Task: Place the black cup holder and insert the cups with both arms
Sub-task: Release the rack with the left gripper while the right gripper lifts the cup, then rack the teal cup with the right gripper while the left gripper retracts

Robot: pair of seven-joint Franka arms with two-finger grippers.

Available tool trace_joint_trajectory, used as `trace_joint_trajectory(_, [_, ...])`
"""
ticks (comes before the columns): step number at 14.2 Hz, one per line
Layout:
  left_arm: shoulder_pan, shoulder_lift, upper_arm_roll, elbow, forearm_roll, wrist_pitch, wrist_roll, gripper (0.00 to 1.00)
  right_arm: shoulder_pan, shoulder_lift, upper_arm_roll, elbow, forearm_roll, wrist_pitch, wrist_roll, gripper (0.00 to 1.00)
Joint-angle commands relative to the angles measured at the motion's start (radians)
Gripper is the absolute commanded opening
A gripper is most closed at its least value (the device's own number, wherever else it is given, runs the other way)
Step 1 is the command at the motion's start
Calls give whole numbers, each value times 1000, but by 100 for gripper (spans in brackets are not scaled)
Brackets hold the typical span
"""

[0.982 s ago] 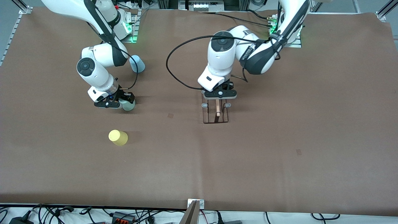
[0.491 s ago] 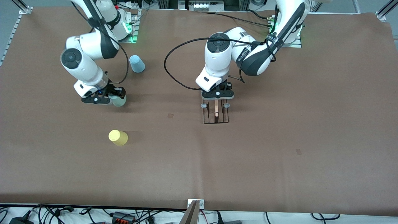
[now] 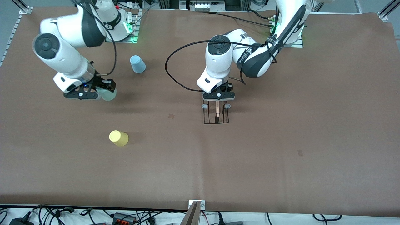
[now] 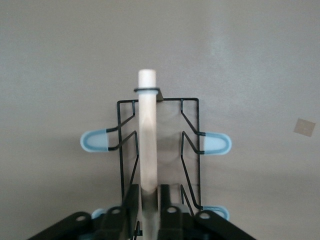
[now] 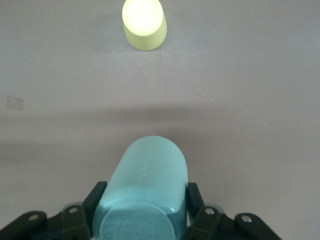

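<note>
Right fingers: pressed in on both flanks of the sage green cup (image 5: 145,192), which is upside down between them, base toward the wrist camera.
Right gripper (image 3: 93,92): up in the air over bare table toward the right arm's end, carrying that cup; I see its shadow on the brown table cover (image 3: 281,140) below.
Left fingers: the two black pads (image 4: 131,200) flank the wooden rod handle (image 4: 147,135) at its wrist end. I cannot tell whether they pinch it or have just let go.
Left gripper (image 3: 218,97): low over the black cup holder (image 3: 216,114), which stands on the table near its middle, handle pointing toward the front camera.
Other cups: the light blue cup (image 3: 137,63) stands farther from the front camera than the yellow cup (image 3: 118,138); both are well apart from the rack.
How the cup handles: I judge it light, thin-walled and slick; a squeeze across the middle of the body suits it, and not a hard one.
How the rack handles: stiff wire, light, likely to tip or slide; I would hold the rod only. The pale-tipped prongs (image 4: 215,144) are what the cups go over.
Right arm pose: elbow high, forearm sloping down, wrist tilted toward the table's middle.
Left arm pose: folded in from its base, wrist pointing straight down.
</note>
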Motion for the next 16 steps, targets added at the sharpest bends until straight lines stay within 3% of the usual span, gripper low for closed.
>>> trace_joint_trajectory(1, [-18,-3,5,28,29,-25,-11,92,1,9,5,85,-10,-125,-25,22])
trace_joint_trajectory(2, [-8,-14,3,28,31,-26,-7,100,1,11,4,93,-11,-125,-26,22])
trace_joint_trajectory(4, [8,-64,6,31,29,-87,37,100,1,20,5,93,-8,-117,-14,22])
trace_joint_trajectory(7, [57,-103,2,155,19,-332,230,100,18,21,8,93,5,-105,7,22])
trace_joint_trajectory(10, [123,-104,0,279,12,-549,428,100,93,32,25,99,34,-67,180,22])
trace_joint_trajectory(12, [187,-113,-3,321,2,-604,569,100,152,55,50,139,86,-52,338,22])
trace_joint_trajectory(16, [359,-156,2,350,-109,-686,786,100,278,139,87,227,91,-3,630,22])
